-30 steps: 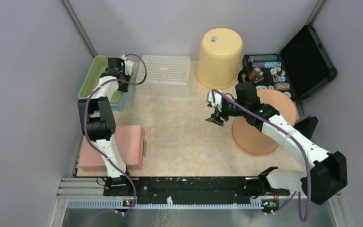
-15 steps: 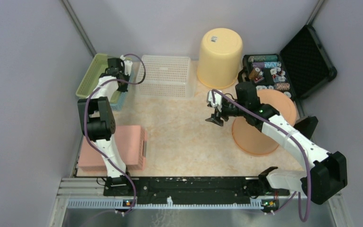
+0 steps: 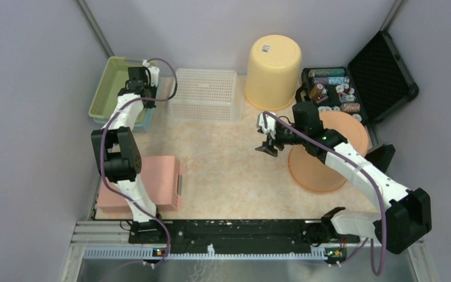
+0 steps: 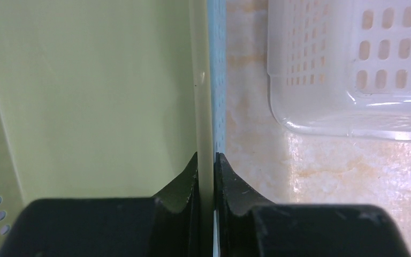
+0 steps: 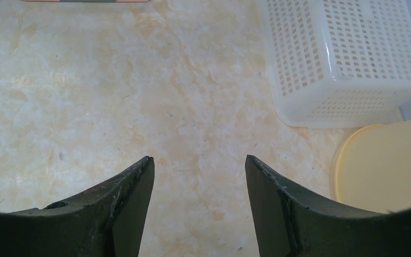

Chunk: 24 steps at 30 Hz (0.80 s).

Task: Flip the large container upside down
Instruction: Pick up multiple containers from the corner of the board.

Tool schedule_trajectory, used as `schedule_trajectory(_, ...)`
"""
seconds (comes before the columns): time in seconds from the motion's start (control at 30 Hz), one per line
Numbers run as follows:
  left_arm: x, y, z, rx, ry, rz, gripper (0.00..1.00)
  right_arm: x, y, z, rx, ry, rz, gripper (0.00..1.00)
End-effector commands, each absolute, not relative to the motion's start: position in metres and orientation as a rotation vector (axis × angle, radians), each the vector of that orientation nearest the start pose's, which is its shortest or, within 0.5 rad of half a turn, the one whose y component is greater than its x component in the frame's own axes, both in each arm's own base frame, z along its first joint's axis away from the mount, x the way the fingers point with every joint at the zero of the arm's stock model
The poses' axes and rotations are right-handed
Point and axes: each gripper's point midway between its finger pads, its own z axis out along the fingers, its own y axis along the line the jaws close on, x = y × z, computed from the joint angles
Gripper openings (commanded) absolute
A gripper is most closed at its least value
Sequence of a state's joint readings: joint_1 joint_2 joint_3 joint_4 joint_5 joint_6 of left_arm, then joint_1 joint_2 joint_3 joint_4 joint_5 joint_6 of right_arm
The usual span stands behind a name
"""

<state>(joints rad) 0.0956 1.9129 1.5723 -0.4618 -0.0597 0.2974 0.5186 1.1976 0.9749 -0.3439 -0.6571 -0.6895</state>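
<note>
Green container (image 4: 85,80), side wall clamped between left gripper (image 4: 206,159) jaws

No legible text, number or brand appears in any view. A small white sticker (image 3: 268,49) sits on the upturned base of the yellow bucket (image 3: 273,76); its print is too small to read.

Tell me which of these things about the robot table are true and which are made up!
1. The left gripper pinches the rim of the green tray. True.
2. The right gripper holds the white basket. False: it is open and holds nothing, above the bare table.
3. The yellow bucket stands bottom up. True.
4. The black case is shut. False: its lid stands open.
</note>
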Motion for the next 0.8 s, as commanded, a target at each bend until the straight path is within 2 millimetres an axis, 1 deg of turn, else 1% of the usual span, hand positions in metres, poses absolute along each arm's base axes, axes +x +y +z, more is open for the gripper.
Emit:
schedule_trajectory(0.0,0.516,0.081,0.223,0.15,2.109,0.338,0.0,0.26,0.251,0.231,-1.459,1.362,0.583,0.64)
schedule_trajectory(0.07,0.515,0.078,0.234,0.156,2.08,0.326,0.0,0.26,0.251,0.233,-1.458,1.36,0.579,0.64)
schedule_trajectory(0.17,0.51,0.067,0.251,0.188,2.037,0.285,0.0,0.259,0.251,0.237,-1.458,1.351,0.578,0.64)
schedule_trajectory(0.27,0.502,0.055,0.268,0.239,1.986,0.266,0.0,0.257,0.25,0.246,-1.459,1.324,0.572,0.68)
schedule_trajectory(0.3,0.498,0.045,0.269,0.278,1.972,0.239,0.0,0.256,0.25,0.249,-1.462,1.315,0.57,0.7)
schedule_trajectory(0.47,0.476,0.009,0.295,0.406,1.872,0.211,0.0,0.248,0.249,0.268,-1.478,1.261,0.57,0.8)
schedule_trajectory(0.5,0.469,0.005,0.305,0.426,1.841,0.21,0.0,0.246,0.249,0.273,-1.48,1.248,0.569,0.83)
schedule_trajectory(0.57,0.456,-0.026,0.313,0.515,1.796,0.164,0.0,0.243,0.247,0.284,-1.476,1.225,0.565,0.88)
schedule_trajectory(0.6,0.449,-0.036,0.317,0.555,1.772,0.153,0.0,0.241,0.246,0.29,-1.472,1.214,0.565,0.94)
schedule_trajectory(0.63,0.443,-0.048,0.319,0.598,1.753,0.141,0.0,0.239,0.244,0.297,-1.467,1.203,0.564,0.98)
schedule_trajectory(0.77,0.409,-0.094,0.323,0.793,1.65,0.07,0.0,0.237,0.231,0.332,-1.428,1.163,0.526,0.99)
